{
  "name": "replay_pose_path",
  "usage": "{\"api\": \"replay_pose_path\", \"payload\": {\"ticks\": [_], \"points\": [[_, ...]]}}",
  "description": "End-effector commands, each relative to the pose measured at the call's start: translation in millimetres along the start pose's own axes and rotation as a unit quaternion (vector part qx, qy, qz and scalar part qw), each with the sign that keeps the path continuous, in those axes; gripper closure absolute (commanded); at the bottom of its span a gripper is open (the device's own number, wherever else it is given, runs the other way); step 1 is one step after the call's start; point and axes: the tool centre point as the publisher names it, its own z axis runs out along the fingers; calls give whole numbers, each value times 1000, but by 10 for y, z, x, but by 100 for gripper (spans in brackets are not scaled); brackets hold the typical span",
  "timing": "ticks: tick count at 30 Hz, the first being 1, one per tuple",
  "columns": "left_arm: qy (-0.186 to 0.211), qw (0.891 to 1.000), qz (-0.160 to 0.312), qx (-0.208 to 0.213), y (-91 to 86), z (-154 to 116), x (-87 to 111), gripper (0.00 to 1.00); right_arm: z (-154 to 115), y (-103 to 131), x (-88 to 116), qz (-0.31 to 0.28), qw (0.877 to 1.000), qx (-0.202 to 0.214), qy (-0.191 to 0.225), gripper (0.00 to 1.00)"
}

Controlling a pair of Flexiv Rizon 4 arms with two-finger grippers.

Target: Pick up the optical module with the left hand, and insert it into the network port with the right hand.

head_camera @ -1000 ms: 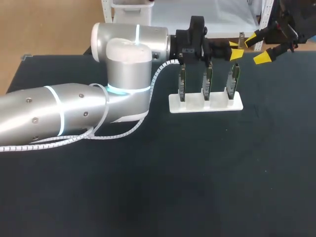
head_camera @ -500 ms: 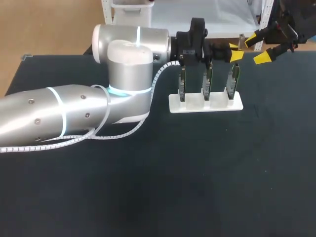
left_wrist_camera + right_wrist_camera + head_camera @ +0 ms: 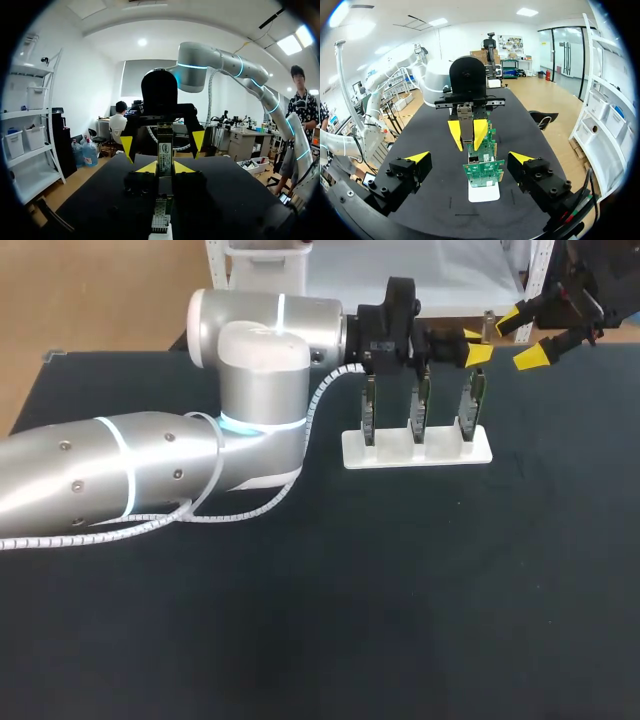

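Over the stand (image 3: 420, 452) of boards (image 3: 418, 405), left gripper (image 3: 165, 167) nearly closed, clamping the optical module (image 3: 164, 148) between both tips, right gripper (image 3: 521, 337) just past the stand's right end, facing it, fingers wide apart, holding nothing.

A: Surface (image 3: 400, 590) finish?
B: Black, matt, cloth-like. Left arm (image 3: 150, 470): smooth satin silver shell, some gloss. Cable wrap (image 3: 318, 392): white ribbed plastic.
A: Hands?
B: Left hand (image 3: 477, 345), right hand (image 3: 522, 338): matt black bodies, flat yellow tips. Stand (image 3: 417, 450): smooth white plastic. Boards (image 3: 470, 405): green, slight sheen. Optical module (image 3: 164, 150): dull grey metal.
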Motion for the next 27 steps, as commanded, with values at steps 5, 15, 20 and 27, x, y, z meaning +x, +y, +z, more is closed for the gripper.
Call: {"api": "replay_pose_path", "payload": {"ticks": [5,15,20,27], "points": [[3,1000,2,3,27,0,-40,100,4,23,3,-1,1000,3,0,0],[4,1000,5,3,26,-2,-62,100,4,23,3,-1,1000,3,0,0],[4,1000,5,4,14,2,-61,100,4,23,3,-1,1000,3,0,0],[4,1000,6,3,12,5,-63,100,4,23,3,-1,1000,3,0,0]]}}
